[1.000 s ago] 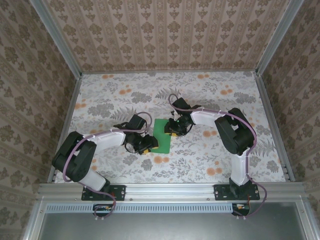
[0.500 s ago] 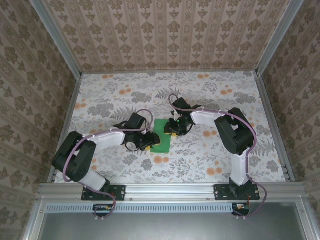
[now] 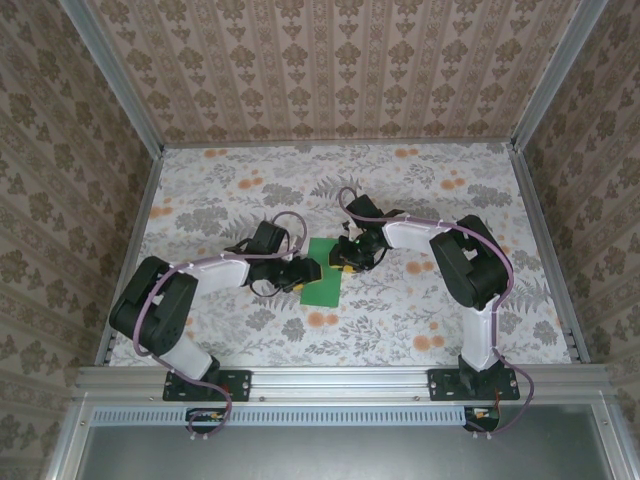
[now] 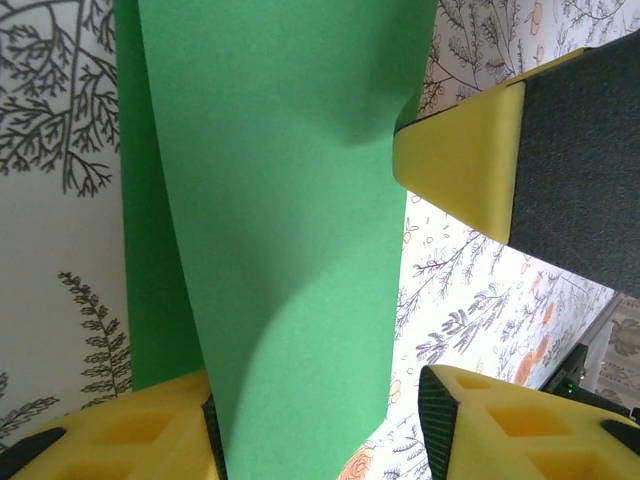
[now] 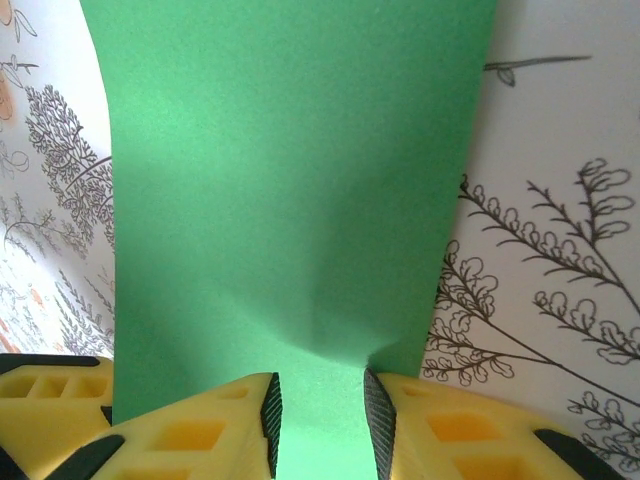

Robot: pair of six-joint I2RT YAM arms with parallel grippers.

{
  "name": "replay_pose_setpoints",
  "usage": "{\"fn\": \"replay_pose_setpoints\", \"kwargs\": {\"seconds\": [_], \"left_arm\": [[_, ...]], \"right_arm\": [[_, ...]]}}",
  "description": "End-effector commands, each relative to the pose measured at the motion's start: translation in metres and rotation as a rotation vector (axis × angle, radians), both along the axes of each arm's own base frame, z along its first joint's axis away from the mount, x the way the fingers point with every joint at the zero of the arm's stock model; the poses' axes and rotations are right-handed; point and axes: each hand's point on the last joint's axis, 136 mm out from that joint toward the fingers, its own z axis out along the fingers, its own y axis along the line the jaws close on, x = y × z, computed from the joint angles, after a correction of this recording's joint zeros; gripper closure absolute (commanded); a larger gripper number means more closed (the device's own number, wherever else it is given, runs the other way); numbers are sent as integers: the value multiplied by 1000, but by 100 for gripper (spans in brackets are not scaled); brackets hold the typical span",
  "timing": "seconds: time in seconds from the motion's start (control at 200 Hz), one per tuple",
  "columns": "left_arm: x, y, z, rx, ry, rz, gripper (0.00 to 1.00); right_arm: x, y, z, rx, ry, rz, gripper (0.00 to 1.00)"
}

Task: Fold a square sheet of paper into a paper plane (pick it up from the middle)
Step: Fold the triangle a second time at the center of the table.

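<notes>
The square sheet of paper (image 3: 322, 287) is bright green and lies mid-table, partly folded over itself. My right gripper (image 3: 348, 258) is at its far right edge. In the right wrist view the sheet shows between its pads (image 5: 268, 410), and the right gripper (image 5: 320, 400) is partly open. My left gripper (image 3: 299, 275) is at the sheet's left edge. In the left wrist view the left gripper (image 4: 315, 400) is open: the lifted flap (image 4: 280, 200) leans on its left pad and floral table shows before the right pad. A right-gripper finger (image 4: 470, 160) dents the flap's far edge.
The floral-print tabletop (image 3: 420, 190) is bare around the sheet. Patterned walls with metal frame rails (image 3: 540, 230) close in the back and both sides. Both arm bases are bolted to the near rail (image 3: 340, 378).
My left gripper has slid away from the near edge along the sheet's left side, closer to the right gripper. The right gripper has kept its place and is still partly open.
</notes>
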Motion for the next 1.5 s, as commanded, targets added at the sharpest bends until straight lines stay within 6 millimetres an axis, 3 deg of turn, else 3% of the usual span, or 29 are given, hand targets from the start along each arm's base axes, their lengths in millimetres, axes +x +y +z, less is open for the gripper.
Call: {"fn": "replay_pose_setpoints", "kwargs": {"seconds": [0.0, 0.13, 0.225, 0.445, 0.795, 0.94, 1.255, 1.495], "left_arm": [[-11, 4, -6, 2, 25, -17, 51], [-15, 10, -14, 30, 48, 1, 58], [-18, 11, -19, 38, 66, 9, 64], [-17, 12, -20, 41, 69, 14, 68], [-35, 7, -10, 2, 74, -13, 65], [-35, 4, 3, -47, 52, -10, 66], [-20, -17, 29, -151, 4, -32, 66], [-11, -29, 25, -143, -14, -45, 60]], "right_arm": [[-5, 1, -2, 2, -9, 34, 66], [-5, 12, 22, 88, -62, 69, 68], [-14, 16, 26, 127, -58, 85, 72], [-39, 19, 11, 117, -13, 94, 80], [-45, -5, -25, -50, 51, 51, 81], [-48, -13, -34, -101, 72, 40, 82], [-50, -14, -37, -107, 87, 41, 82], [-48, -8, -29, -65, 85, 35, 82]]}}
